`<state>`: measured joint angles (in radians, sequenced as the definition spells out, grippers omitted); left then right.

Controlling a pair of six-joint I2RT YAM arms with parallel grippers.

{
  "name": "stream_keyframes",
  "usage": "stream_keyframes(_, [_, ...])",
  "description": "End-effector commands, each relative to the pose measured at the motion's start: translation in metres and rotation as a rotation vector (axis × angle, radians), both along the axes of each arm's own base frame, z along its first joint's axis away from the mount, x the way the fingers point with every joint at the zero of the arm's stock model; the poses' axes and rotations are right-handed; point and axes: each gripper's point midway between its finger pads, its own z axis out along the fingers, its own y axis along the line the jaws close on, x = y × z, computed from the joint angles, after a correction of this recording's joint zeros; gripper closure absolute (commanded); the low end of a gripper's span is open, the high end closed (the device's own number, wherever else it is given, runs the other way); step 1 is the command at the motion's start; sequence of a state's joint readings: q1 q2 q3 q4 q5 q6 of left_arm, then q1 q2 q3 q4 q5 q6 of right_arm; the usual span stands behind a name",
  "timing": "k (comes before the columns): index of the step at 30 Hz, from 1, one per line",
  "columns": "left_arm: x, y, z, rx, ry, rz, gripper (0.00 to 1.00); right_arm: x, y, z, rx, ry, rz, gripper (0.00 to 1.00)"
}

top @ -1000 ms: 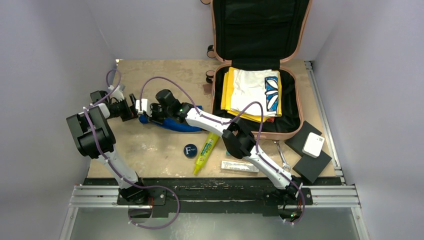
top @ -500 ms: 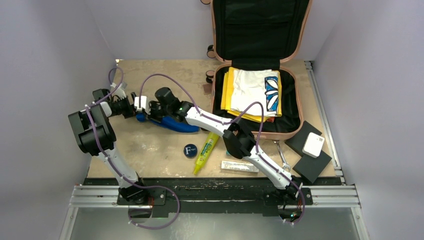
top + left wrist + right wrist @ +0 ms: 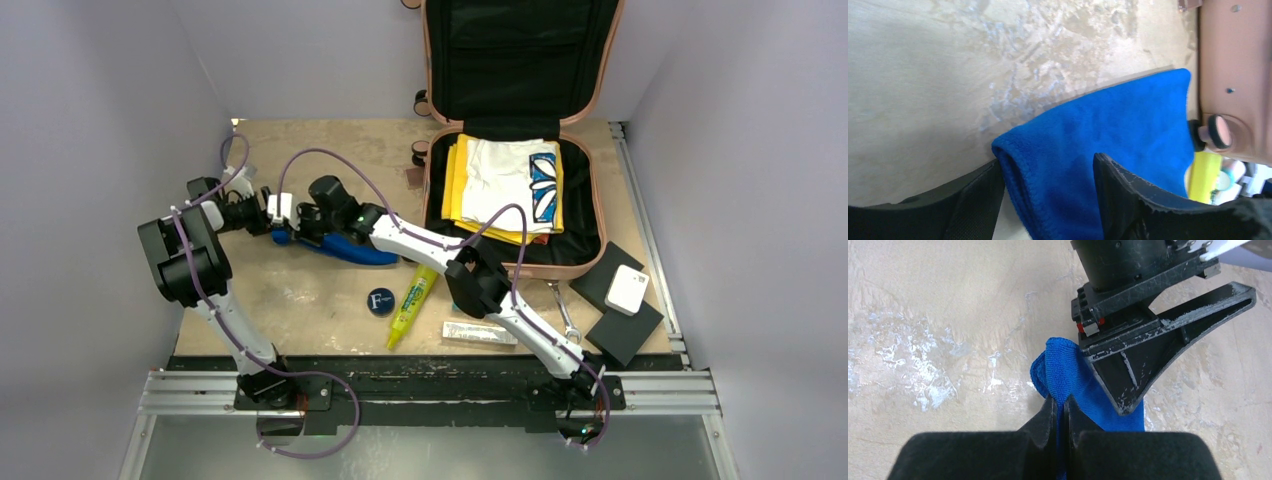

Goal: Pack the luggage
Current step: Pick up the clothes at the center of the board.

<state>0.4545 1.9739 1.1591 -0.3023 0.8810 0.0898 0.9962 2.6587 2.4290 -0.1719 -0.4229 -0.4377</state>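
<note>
2 arms reach out from the near edge and meet at 1 spot on the left half of the surface [image 3: 300, 300], past a round tin [image 3: 380, 301] and a yellow tube [image 3: 412, 300] that lie loose nearer the bases. At that spot lies a blue cloth [image 3: 355, 250]. Its long axis slants from the meeting point rightward and slightly nearer, so its other end stops just beside the luggage's left wall. The right gripper [image 3: 1058, 402] has its fingers pressed together on the cloth's left end, with a ridge of fabric pinched between them. The left gripper [image 3: 1047, 165] comes at that same end from the opposite side. Its fingers stand apart with the folded edge between them, and the fabric there shows no squeeze. Farther off and to the right sits the luggage [image 3: 585, 215], open, with folded yellow and white clothes [image 3: 500, 180] in its base. The cloth therefore has to travel rightward and away from both sets of fingers, roughly along its own length. The right arm, based on the luggage's side, looks better placed to carry it, while the left arm would have to reach across the surface.
</note>
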Motion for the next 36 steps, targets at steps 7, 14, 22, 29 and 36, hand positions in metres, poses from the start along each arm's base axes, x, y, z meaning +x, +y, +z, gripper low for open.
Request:
stream_keyframes(7, [-0.081,-0.025,-0.069,-0.018,0.429,-0.026,0.72,-0.011,0.017,0.026,0.068,-0.039,0.03,1.0])
stream_keyframes(14, [-0.062,-0.017,-0.047,0.012,0.36,-0.006,1.0,-0.012,0.009,0.022,0.025,-0.041,0.024,0.59])
stream_keyframes(22, [-0.006,0.011,0.016,0.139,0.126,0.03,1.0,-0.022,-0.052,0.059,-0.055,-0.009,0.089,0.01])
stream_keyframes(29, [0.036,-0.002,0.087,0.258,-0.113,-0.048,1.0,-0.006,-0.137,0.097,-0.039,0.05,0.054,0.01])
stream_keyframes(36, [0.058,-0.06,0.155,0.41,-0.322,-0.193,1.0,0.031,-0.205,0.11,-0.018,0.019,-0.092,0.01])
